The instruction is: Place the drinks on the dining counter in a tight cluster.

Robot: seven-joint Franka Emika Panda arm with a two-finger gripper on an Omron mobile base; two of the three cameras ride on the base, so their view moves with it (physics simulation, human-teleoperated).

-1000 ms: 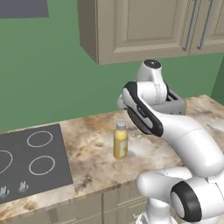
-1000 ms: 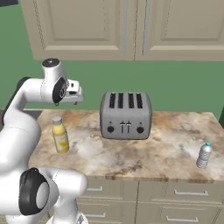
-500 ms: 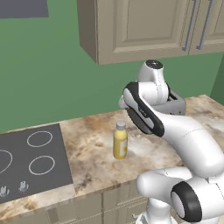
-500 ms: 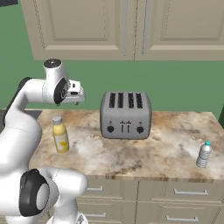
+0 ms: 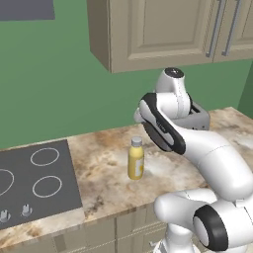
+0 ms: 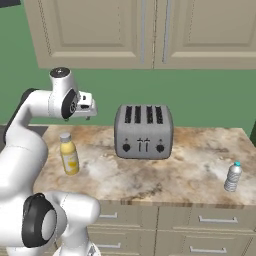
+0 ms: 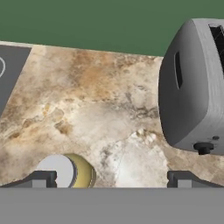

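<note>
Yellow bottle (image 5: 136, 159): upright on marbled counter (image 6: 175, 172), between stovetop (image 5: 34, 180) and toaster (image 6: 144, 131).
Gripper (image 7: 111, 178): jaws wide apart, empty, poised above grey cap.
Handling: likely light, rigid, smooth-sided; best squeezed mid-body.
Water bottle (image 6: 232, 176): far right, well apart.
</note>
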